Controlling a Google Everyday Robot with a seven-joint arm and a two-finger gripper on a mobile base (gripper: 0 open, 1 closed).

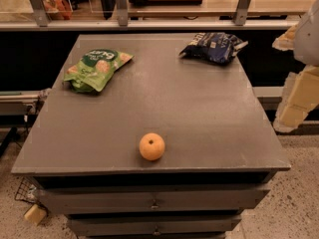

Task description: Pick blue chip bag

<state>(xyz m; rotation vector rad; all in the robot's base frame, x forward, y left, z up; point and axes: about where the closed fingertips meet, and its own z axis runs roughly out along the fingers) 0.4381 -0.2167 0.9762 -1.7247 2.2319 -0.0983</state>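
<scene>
Approach step, I judge: the blue bag (213,47) lies untouched at the far right corner of the counter (199,113). The claw (295,106) hangs beyond the counter's right edge; its fingers are apart. Next it must reach above the bag.

You have the chip bag (213,46) far right on the table (199,113), the other snack bag (95,67) far left, well apart. The fruit (152,147) sits front centre. The gripper (294,103) hangs beyond the table's right edge.
</scene>
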